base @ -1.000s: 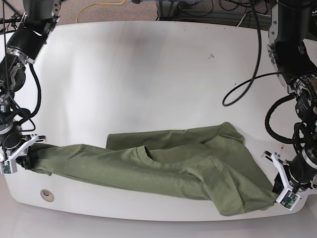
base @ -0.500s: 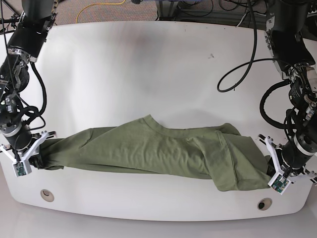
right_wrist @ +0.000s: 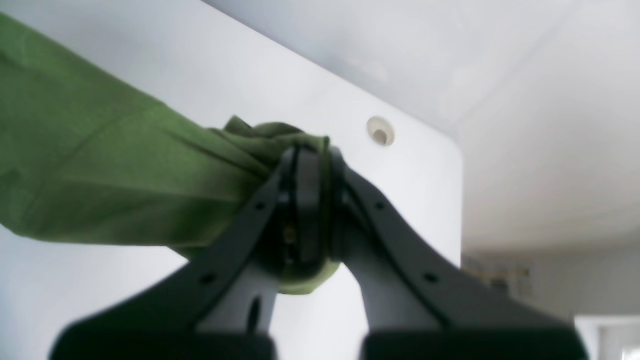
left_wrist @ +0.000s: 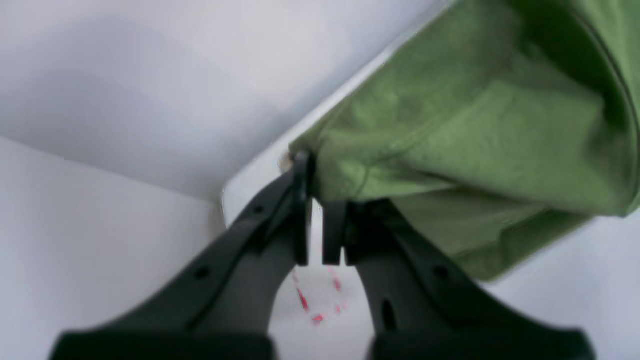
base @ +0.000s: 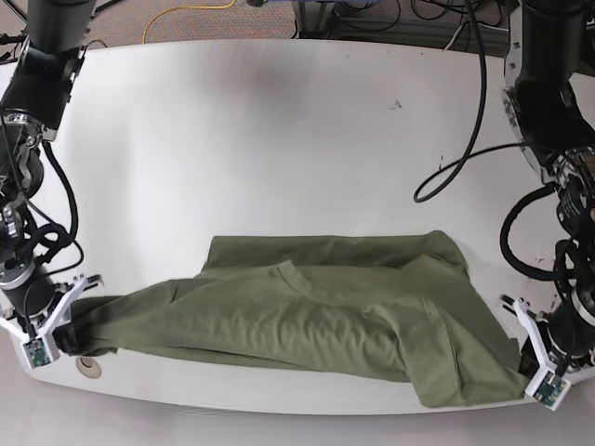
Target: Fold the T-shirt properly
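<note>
On white table, green T-shirt pinched by left claw and right claw.

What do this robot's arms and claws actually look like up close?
Both arms are black, jointed tubes draped in looping black cables. The left gripper and right gripper each have two flat, matte black fingers dotted with small holes. In the base view, each wrist carries white brackets and a small green circuit board.

Matt cloth T-shirt; smooth table
</note>
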Robot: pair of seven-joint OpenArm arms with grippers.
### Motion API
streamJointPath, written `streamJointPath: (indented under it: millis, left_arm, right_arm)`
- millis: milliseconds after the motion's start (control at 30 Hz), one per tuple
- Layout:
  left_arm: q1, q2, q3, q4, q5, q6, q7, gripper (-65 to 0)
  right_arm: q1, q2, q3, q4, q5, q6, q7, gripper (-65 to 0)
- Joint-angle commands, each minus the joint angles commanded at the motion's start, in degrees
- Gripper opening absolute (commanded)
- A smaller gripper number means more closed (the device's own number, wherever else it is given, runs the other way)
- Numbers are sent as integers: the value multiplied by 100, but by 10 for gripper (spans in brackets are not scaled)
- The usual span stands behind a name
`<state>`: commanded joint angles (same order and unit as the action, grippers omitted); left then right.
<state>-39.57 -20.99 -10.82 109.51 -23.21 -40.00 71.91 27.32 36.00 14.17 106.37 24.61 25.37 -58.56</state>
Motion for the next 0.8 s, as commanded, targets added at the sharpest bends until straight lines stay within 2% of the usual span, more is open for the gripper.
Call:
streamJointPath:
  millis: [233, 500, 567, 800]
  left_arm:
    - [-110, 38, 46, -143, 50, 0, 19, -642]
    - [-87, 34, 21, -197, 80, 0, 91, -643]
    - [145, 12, -2, -114, 75, 0, 102, -642]
    - [677, 15, -24, -97, 97, 0, 55, -642]
  right_arm:
    - [253, -139, 353, -515, 51, 27, 43, -645]
    - [222, -145, 473, -702, 76, 48, 50, -644]
    - [-196, -157, 539, -464, 115, 1, 8, -646]
    - [-890, -339, 636, -76, 158, 7, -23, -647]
